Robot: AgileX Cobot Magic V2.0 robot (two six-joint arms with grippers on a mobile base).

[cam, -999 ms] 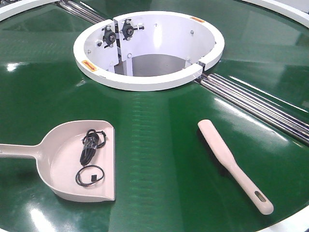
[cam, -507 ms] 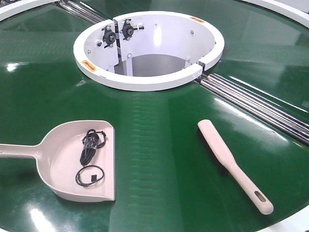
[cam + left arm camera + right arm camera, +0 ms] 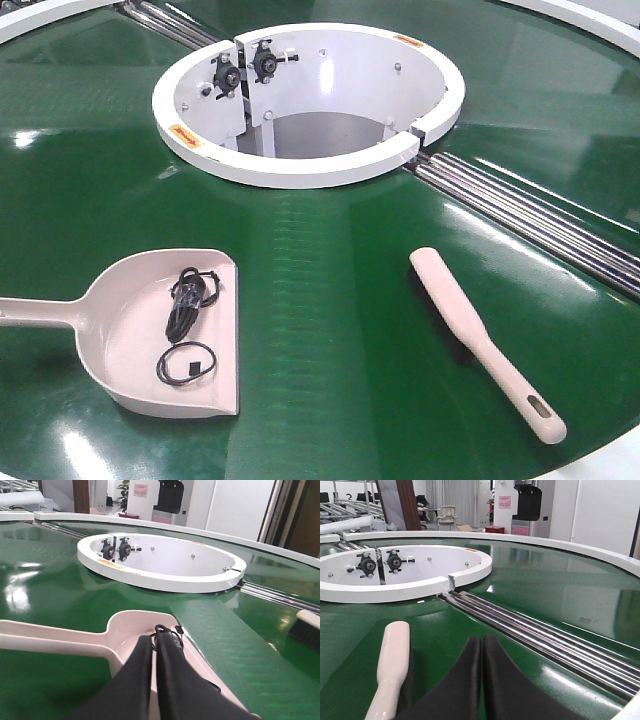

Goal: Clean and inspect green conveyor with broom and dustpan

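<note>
The beige dustpan (image 3: 118,335) lies on the green conveyor (image 3: 330,300) at the front left, handle pointing left. A black cable bundle (image 3: 186,298) and a small black loop (image 3: 186,362) lie inside it. The beige broom (image 3: 470,325) lies flat at the front right, its slotted handle end nearest me. Neither gripper shows in the front view. In the left wrist view my left gripper (image 3: 156,638) points level, shut and empty, well above the table and short of the dustpan (image 3: 127,625). My right gripper (image 3: 482,639) is shut and empty, just right of the broom (image 3: 392,655).
The white ring hub (image 3: 300,172) stands behind both tools at the belt's centre. Silver rails (image 3: 530,220) run diagonally from the hub to the right edge, close behind the broom. The conveyor's white outer rim (image 3: 610,462) borders the front right.
</note>
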